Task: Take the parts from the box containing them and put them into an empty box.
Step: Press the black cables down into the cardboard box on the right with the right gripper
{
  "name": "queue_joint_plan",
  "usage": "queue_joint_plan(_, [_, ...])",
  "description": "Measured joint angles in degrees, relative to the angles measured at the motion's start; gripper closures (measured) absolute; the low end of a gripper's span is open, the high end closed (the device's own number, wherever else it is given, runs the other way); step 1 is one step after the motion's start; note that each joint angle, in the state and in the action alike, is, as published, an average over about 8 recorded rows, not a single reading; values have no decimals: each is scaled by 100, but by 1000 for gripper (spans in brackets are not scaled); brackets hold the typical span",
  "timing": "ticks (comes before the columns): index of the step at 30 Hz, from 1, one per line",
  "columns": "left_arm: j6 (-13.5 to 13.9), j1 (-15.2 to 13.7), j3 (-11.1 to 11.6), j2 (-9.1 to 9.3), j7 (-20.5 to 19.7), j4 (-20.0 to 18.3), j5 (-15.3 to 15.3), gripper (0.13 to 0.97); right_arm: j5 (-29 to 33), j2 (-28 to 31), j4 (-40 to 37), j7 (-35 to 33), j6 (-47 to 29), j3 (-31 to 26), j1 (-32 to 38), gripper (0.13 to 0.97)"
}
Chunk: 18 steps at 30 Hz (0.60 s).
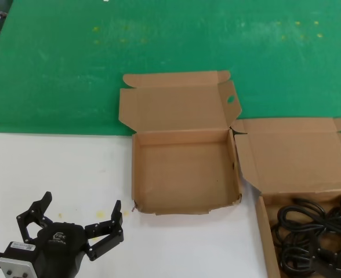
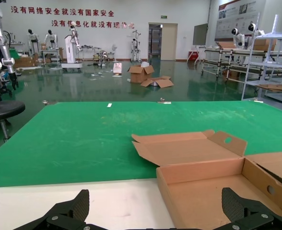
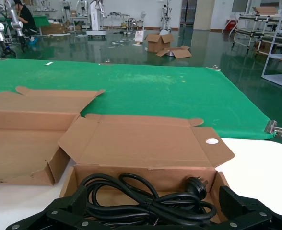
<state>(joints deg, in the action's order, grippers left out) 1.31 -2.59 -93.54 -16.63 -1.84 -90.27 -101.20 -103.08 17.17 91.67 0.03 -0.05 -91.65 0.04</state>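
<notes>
The empty box (image 1: 185, 174) lies open at the middle of the table, its lid folded back and an oval hole in the lid's side tab (image 1: 231, 99). It also shows in the left wrist view (image 2: 208, 189) and the right wrist view (image 3: 16, 153). To its right the box containing the parts (image 1: 298, 153) (image 3: 146, 143) holds black looped cords (image 1: 315, 231) (image 3: 150, 199). My right gripper (image 3: 153, 213) hangs open just over the cords, one finger on each side; the head view shows only part of it. My left gripper (image 1: 80, 208) (image 2: 155, 215) is open over the white table, left of the empty box.
A green mat (image 1: 159, 40) covers the far half of the table; the near half is white (image 1: 54, 168). The two boxes nearly touch at their lids. Beyond the table lie a workshop floor with loose cartons (image 2: 150, 76) and racks (image 2: 256, 52).
</notes>
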Motion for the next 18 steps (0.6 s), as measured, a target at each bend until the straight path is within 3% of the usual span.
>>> queue_joint_plan(18, [0,0,0,0,0,0,0,132,0,0,0,0,0,0,0,129])
